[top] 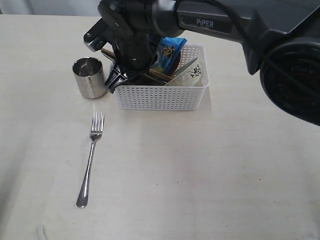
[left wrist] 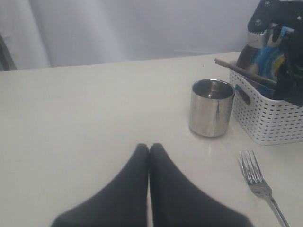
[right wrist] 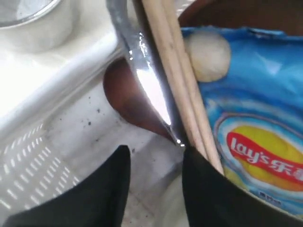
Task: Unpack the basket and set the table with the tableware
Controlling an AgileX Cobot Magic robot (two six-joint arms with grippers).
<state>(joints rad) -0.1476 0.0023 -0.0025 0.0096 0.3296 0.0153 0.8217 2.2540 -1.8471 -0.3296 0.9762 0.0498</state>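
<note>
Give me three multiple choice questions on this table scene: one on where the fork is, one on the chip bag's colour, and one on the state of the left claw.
1. Where is the fork?
A. held in a claw
B. flat on the table
C. hanging off the table's edge

2. What colour is most of the chip bag?
A. green
B. red
C. blue

3. How is the left claw?
A. shut and empty
B. wide open
C. gripping the fork

Answers:
1 B: it lies on bare tabletop outside the basket.
2 C: a blue wrapper sticks up above the basket's rim.
3 A: its fingers meet with nothing between them.
</note>
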